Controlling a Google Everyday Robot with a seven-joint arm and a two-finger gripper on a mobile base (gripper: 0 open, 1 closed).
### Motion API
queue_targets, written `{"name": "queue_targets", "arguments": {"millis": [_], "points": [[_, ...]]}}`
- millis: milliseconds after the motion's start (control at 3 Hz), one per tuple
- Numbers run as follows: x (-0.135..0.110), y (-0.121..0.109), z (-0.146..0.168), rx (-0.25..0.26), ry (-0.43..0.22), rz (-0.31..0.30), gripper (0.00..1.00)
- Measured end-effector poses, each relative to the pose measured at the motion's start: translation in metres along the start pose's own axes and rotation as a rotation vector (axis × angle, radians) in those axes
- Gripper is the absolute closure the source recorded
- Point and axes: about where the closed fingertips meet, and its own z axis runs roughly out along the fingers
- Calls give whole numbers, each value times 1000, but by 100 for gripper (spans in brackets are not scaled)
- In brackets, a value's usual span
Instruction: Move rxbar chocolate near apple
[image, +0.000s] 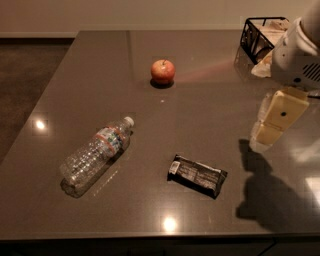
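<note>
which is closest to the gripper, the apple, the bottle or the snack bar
The rxbar chocolate, the black-wrapped bar near the front edge. The gripper hangs at the far right; the apple and bottle lie farther from it.

One apple, one rxbar, one bottle and one basket. One gripper hangs at the right, above the table.
</note>
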Motion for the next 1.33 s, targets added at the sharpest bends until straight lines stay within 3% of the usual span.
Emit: {"name": "queue_targets", "arguments": {"millis": [333, 667, 1000, 1333], "points": [[-16, 28, 19, -38, -58, 8, 0], [-32, 57, 51, -56, -85, -39, 0], [-38, 75, 85, -75, -81, -81, 0], [-40, 86, 109, -101, -77, -86, 0]]}}
